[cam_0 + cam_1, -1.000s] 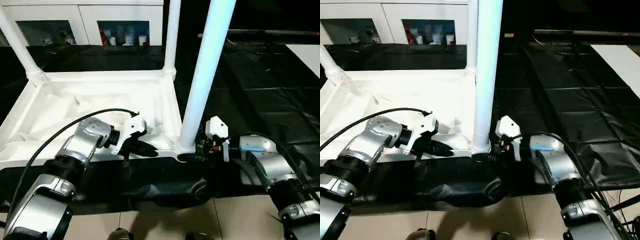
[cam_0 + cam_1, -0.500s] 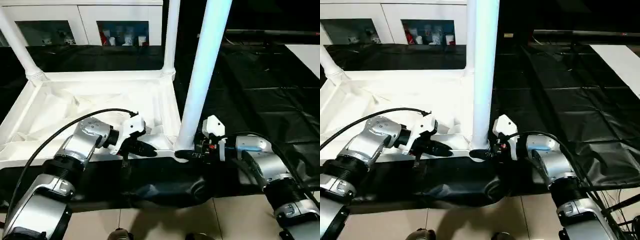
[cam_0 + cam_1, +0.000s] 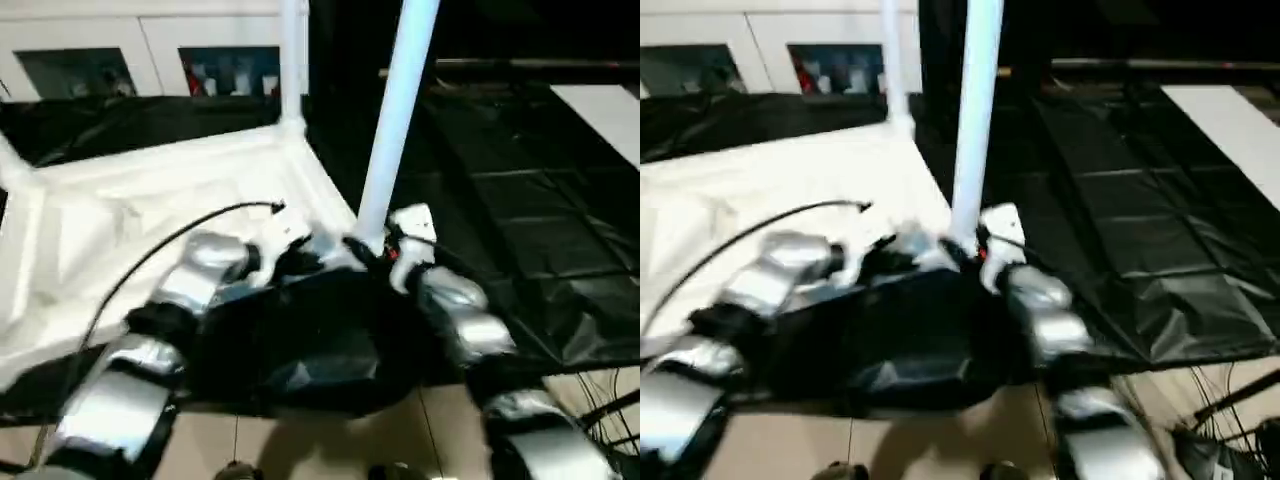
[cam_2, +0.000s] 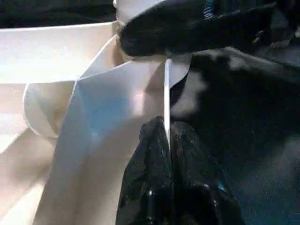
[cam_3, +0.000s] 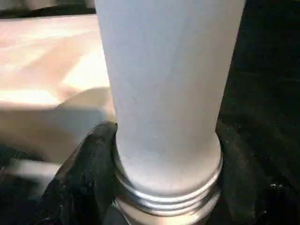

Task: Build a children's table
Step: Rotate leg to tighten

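Left eye view: table top [image 3: 150,200] is swung since a second ago | left tool [image 4: 167,140] pinches its rim | right tool [image 5: 164,187] clasps leg [image 3: 395,110] at socket; seating judged underway.

You have a white cabinet [image 3: 150,60] with glass doors at the back, black sheeting [image 3: 520,200] spread over the work table, and beige floor tiles [image 3: 300,440] nearest you.

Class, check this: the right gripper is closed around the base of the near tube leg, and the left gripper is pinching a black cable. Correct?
Not quite. The left gripper pinches the table's thin white edge, as the left wrist view shows. The right gripper does clasp the leg base.
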Motion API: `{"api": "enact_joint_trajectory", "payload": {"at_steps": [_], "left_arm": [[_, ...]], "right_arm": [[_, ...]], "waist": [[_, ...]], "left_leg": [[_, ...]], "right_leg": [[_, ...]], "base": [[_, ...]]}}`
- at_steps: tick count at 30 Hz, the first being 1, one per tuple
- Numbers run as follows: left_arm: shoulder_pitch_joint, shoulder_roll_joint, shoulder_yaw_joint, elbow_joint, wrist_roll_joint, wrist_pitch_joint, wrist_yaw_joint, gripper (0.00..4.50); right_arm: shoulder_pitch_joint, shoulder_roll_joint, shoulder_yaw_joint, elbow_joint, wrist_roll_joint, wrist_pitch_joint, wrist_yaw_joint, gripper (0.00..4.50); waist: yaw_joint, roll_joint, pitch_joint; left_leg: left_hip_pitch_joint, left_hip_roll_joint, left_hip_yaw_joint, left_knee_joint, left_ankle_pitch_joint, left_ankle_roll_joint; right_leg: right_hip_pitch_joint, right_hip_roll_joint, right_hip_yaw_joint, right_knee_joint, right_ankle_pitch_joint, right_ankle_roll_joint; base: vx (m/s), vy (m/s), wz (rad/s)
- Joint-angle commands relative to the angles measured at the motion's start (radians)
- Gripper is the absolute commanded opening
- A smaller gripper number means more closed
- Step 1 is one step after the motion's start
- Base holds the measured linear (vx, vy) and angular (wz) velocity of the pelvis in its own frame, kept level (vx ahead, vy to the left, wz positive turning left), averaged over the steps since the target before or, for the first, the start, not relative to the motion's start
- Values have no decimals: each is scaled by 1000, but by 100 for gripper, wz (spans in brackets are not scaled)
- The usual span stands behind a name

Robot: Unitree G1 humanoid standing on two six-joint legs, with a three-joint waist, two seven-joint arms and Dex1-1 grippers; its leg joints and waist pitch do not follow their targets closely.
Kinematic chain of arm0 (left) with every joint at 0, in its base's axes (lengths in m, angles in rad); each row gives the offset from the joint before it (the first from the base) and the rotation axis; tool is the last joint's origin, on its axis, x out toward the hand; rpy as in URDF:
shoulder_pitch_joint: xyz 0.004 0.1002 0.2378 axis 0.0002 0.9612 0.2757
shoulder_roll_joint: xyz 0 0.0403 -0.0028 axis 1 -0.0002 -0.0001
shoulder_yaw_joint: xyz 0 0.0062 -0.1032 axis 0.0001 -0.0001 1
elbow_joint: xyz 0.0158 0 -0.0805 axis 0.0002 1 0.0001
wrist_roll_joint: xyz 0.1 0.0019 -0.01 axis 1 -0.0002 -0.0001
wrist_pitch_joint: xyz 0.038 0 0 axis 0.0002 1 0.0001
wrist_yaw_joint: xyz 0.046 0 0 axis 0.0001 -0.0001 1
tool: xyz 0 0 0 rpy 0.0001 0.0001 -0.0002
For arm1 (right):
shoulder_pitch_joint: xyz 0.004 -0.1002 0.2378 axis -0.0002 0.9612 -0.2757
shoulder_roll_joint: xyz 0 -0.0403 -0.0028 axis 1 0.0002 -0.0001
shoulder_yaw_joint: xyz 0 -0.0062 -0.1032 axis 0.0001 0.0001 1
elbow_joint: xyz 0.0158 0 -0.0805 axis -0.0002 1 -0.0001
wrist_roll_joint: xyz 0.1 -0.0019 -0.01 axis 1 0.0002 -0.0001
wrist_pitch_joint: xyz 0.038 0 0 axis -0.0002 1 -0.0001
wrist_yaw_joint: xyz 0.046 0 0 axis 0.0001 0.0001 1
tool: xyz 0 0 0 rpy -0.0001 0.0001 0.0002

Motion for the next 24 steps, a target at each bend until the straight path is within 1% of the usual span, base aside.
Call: {"api": "enact_joint_trajectory", "payload": {"at_steps": [1, 2, 3, 4, 5, 6, 7, 8, 11, 12, 13, 15, 16, 18, 19, 20, 21, 22, 23, 24], "left_arm": [[-8, -44, 13, 45, -3, -8, 72, 0], [-12, -50, 15, 54, -1, -9, 81, 0], [-16, -56, 16, 64, -1, -13, 84, 0], [-18, -59, 16, 71, 1, -18, 87, 0], [-19, -60, 16, 74, 2, -21, 87, 0], [-19, -60, 16, 74, 1, -21, 85, 0], [-15, -59, 16, 70, 0, -21, 77, 0], [-13, -55, 14, 67, 2, -23, 75, 0], [-14, -50, 13, 75, 5, -34, 72, 0], [-12, -47, 13, 75, 5, -37, 64, 0], [-13, -46, 13, 79, 7, -43, 62, 0], [-12, -43, 13, 82, 7, -51, 53, 0], [-11, -41, 12, 81, 7, -54, 48, 0], [-10, -37, 11, 81, 7, -58, 42, 0], [-7, -32, 11, 73, 4, -59, 29, 0], [-5, -28, 11, 69, 3, -60, 23, 0], [0, -20, 9, 59, 0, -62, 4, 0], [2, -18, 9, 57, -1, -63, -2, 0], [8, -4, 5, 44, -3, -65, -33, 0], [10, 2, 4, 39, -6, -66, -48, 0]], "right_arm": [[2, 43, -42, 85, 5, 6, -149, 268], [-3, 54, -44, 91, -2, -1, -168, 268], [-7, 66, -38, 96, -20, -22, -193, 268], [-9, 77, -30, 97, -36, -37, -208, 268], [-11, 84, -24, 98, -46, -47, -217, 268], [-11, 86, -20, 99, -49, -48, -216, 268], [-10, 95, -3, 103, -58, -52, -209, 268], [-8, 96, 7, 101, -61, -57, -195, 268], [-10, 96, 8, 110, -63, -78, -191, 268], [-9, 94, -1, 106, -55, -91, -182, 324], [-11, 91, -10, 105, -48, -109, -172, 338], [-11, 77, -6, 89, -56, -145, -151, 343], [-11, 70, -5, 77, -60, -156, -141, 373], [-14, 58, -12, 62, -56, -162, -125, 382], [-16, 39, -13, 44, -47, -157, -83, 385], [-17, 27, -12, 33, -40, -145, -52, 391], [-16, -2, -5, 8, -32, -135, 16, 403], [-15, -11, -2, 0, -30, -134, 36, 403], [-4, -60, 20, -38, -17, -106, 164, 403], [1, -78, 26, -48, -12, -96, 208, 403]], "waist": [[1, 5, -74], [1, 6, -74], [2, 5, -73], [2, 7, -74], [1, 6, -74], [1, 3, -75], [2, 5, -74], [1, 3, -74], [1, 3, -73], [0, 1, -72], [0, 2, -73], [0, -2, -72], [1, -2, -72], [1, -3, -72], [2, -2, -72], [2, -4, -73], [2, -4, -74], [4, -5, -75], [4, -7, -76], [5, -6, -76]], "left_leg": [[14, -19, 15, -69, -289, -20], [15, -19, 13, -70, -298, -19], [11, -20, 13, -71, -297, -13], [13, -20, 14, -71, -305, -9], [12, -20, 14, -71, -309, -7], [12, -20, 14, -72, -313, -6], [13, -20, 14, -72, -318, -5], [12, -19, 13, -73, -323, 0], [12, -19, 14, -74, -325, 4], [11, -18, 14, -74, -324, 5], [11, -18, 14, -74, -323, 6], [9, -18, 15, -74, -320, 13], [9, -19, 15, -74, -315, 15], [9, -18, 16, -74, -308, 18], [9, -18, 16, -74, -306, 20], [7, -19, 16, -73, -295, 25], [8, -18, 16, -73, -295, 30], [6, -18, 16, -71, -280, 36], [6, -18, 16, -70, -273, 42], [5, -16, 17, -68, -257, 52]], "right_leg": [[56, -20, 18, -77, -261, -206], [56, -20, 18, -78, -268, -201], [58, -19, 18, -78, -256, -196], [55, -19, 18, -80, -257, -194], [56, -19, 18, -80, -259, -194], [57, -19, 18, -81, -268, -190], [56, -19, 18, -81, -273, -189], [56, -20, 18, -81, -279, -185], [55, -20, 18, -83, -287, -181], [54, -20, 19, -83, -285, -182], [55, -20, 19, -83, -284, -182], [55, -21, 19, -84, -283, -181], [56, -21, 19, -83, -286, -180], [56, -21, 19, -84, -288, -180], [56, -21, 20, -84, -288, -181], [59, -20, 19, -82, -278, -180], [59, -20, 19, -82, -273, -182], [62, -21, 19, -81, -254, -187], [64, -19, 18, -79, -237, -191], [65, -19, 19, -76, -206, -200]], "base": [[0, 0, 0], [0, 0, 0], [0, 0, 0], [0, 0, 0], [0, 0, 0], [0, 0, 0], [0, 0, 0], [0, 0, 0], [0, 0, 0], [0, 0, 0], [0, 0, 0], [0, 0, 0], [0, 0, 0], [0, 0, 0], [0, 0, 0], [0, 0, 0], [0, 0, 0], [0, 0, 0], [0, 0, 0], [0, 0, 0]]}}
